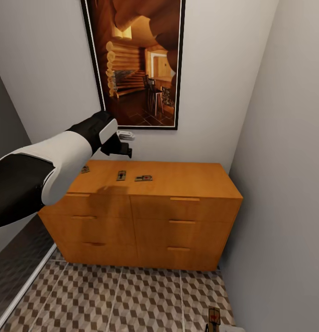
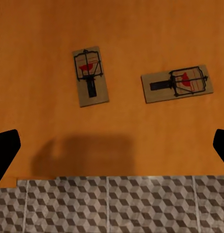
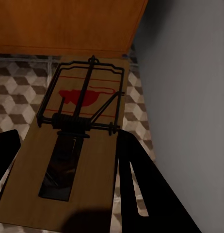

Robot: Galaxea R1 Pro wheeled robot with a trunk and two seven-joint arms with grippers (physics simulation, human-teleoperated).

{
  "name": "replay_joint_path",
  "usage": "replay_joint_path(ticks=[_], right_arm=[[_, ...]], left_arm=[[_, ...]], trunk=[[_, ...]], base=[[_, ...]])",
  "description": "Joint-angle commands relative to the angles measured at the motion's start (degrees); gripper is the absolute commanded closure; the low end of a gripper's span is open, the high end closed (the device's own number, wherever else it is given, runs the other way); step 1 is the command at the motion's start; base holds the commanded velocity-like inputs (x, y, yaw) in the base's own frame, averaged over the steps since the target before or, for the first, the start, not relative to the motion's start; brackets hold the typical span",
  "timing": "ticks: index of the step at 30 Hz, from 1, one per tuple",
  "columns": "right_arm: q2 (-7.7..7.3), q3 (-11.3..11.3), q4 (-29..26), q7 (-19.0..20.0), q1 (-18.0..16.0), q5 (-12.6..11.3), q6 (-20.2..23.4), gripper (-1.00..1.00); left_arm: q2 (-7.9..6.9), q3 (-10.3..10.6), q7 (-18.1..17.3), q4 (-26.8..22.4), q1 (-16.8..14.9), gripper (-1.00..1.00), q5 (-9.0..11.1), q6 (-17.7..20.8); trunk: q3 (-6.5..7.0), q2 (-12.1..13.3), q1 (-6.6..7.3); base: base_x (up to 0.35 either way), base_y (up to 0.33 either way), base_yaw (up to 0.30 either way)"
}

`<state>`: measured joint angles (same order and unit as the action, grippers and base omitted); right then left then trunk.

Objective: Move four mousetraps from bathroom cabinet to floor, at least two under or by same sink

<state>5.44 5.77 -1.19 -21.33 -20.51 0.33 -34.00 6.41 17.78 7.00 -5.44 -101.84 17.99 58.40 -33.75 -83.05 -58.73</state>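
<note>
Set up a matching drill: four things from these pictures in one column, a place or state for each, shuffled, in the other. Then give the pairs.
Things:
1. mousetrap in the right gripper
2. two mousetraps
3. left gripper
4. framed picture

Places or states:
A. hanging on the wall above the cabinet
B. open, above the cabinet top
C. lying flat on the cabinet top
D. held over the bathroom floor

Pairs: 1-D, 2-C, 3-B, 4-A
</note>
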Motion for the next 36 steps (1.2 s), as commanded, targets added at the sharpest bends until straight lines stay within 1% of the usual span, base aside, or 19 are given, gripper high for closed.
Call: replay_joint_path(ticks=[1, 6, 11, 28, 36], right_arm=[[0.01, 0.5, 0.0, -0.2, 0.0, -0.2, -0.1, 1.00], [0.01, 0.5, 0.0, -0.2, 0.0, -0.2, -0.1, 1.00], [0.08, 0.5, 0.0, -0.2, 0.0, -0.2, -0.1, 1.00], [0.10, 0.5, 0.0, -0.2, 0.0, -0.2, -0.1, 1.00], [0.25, 0.5, 0.0, -0.2, 0.0, -0.2, -0.2, 1.00]], left_arm=[[-0.13, 0.1, 0.5, 0.0, 0.0, -1.00, 0.6, 0.2], [-0.82, 0.2, 0.6, 0.1, 0.0, -1.00, 0.6, 0.1], [-1.08, 0.2, 0.6, 0.4, 0.0, -1.00, 0.6, 0.1], [-0.53, 0.4, 0.7, 3.3, 0.0, -1.00, 0.5, -0.1], [-0.59, 0.5, 0.7, 3.6, -0.1, -1.00, 0.5, 0.0]], trunk=[[-0.06, 0.0, 0.00], [-0.06, 0.0, 0.00], [-0.06, 0.0, 0.00], [-0.06, 0.0, 0.00], [-0.06, 0.0, 0.00]], base=[[0.000, 0.000, 0.000], [0.000, 0.000, 0.000], [0.000, 0.000, 0.000], [0.000, 0.000, 0.000], [0.000, 0.000, 0.000]])
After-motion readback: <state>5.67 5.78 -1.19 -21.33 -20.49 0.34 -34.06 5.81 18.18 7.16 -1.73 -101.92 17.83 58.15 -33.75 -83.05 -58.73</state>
